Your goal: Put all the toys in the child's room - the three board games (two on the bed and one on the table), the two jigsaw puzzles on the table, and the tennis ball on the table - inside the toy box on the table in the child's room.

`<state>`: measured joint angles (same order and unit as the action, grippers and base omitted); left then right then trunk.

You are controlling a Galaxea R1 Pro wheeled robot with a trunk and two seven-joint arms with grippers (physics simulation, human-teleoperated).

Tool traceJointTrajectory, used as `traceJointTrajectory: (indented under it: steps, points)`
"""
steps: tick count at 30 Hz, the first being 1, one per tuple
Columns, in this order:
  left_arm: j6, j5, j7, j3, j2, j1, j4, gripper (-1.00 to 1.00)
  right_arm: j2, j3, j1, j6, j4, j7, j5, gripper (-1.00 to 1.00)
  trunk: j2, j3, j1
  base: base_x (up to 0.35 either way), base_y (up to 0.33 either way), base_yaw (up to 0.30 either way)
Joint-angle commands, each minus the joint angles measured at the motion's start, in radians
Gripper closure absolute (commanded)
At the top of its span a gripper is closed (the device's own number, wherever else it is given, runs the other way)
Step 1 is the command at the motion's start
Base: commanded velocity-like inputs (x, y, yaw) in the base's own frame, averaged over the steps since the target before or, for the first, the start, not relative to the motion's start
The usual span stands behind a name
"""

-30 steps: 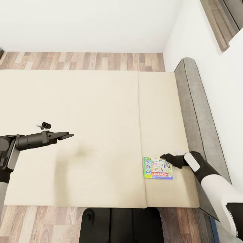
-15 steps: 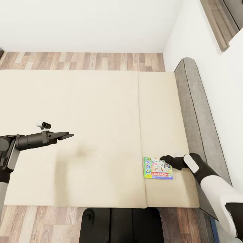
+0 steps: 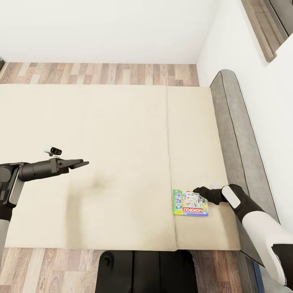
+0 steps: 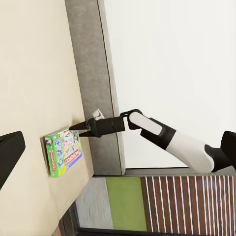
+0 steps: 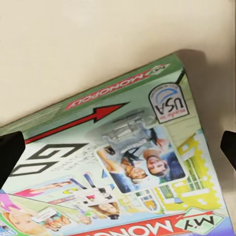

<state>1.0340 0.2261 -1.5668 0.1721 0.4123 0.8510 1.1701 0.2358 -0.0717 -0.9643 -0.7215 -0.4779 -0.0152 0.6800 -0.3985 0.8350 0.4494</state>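
Monopoly board game [image 3: 190, 203] lies flat on the beige mattress of the bed [image 3: 101, 134], near the bed's front edge and close to the grey headboard [image 3: 238, 138], just past the seam that runs across the mattress. In the right wrist view the box [image 5: 123, 187] shows its printed lid with the red MONOPOLY stripe, a red arrow and a green border. The right pincer [image 3: 200, 190] reaches in from the headboard side, its dark tips over the box's far corner; the right wrist view shows its two fingertips [image 5: 11, 150] spread wide apart at either side of the box, holding nothing. The left wrist view shows the same arm stretched low over the box [image 4: 63, 151], with the pincer [image 4: 78, 129] at its corner. The left pincer [image 3: 81, 164] hovers over bare mattress well apart from the game, nothing in it, and whether it is open I cannot tell. Wood-plank floor [image 3: 101, 73] borders the bed, with white wall [image 3: 110, 28] beyond.
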Motion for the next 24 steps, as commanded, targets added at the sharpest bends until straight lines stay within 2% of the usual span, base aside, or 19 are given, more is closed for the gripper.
traceJointTrajectory:
  steps: [1,5,10,13,24]
  points:
    - [0.011,-0.001,-0.004,0.0,0.0,0.0,0.0,-1.0,0.001,-0.007,0.0,-0.002,-0.001,-0.002,0.0,-1.0,-0.002,0.001,0.001,0.0,0.0,0.0]
    - [0.011,-0.001,-0.004,0.0,0.0,0.0,0.0,-1.0,0.002,-0.018,0.0,-0.002,-0.001,-0.002,0.0,-1.0,-0.002,0.001,0.001,0.0,0.0,0.0]
    - [0.011,-0.001,-0.004,0.0,0.0,0.0,0.0,-1.0,0.001,-0.085,-0.001,-0.001,-0.001,-0.003,0.001,-1.0,-0.002,0.001,0.001,0.0,0.0,0.0]
    - [0.011,-0.001,-0.004,0.0,0.0,0.0,0.0,-1.0,0.0,-0.11,-0.001,-0.001,-0.001,-0.003,0.001,-1.0,-0.002,0.001,0.001,0.0,0.0,0.0]
    - [0.011,-0.002,-0.004,0.0,-0.001,0.0,-0.001,-1.0,-0.001,-0.127,-0.001,-0.001,-0.001,-0.003,0.003,-1.0,-0.002,0.001,0.001,0.0,0.0,0.0]
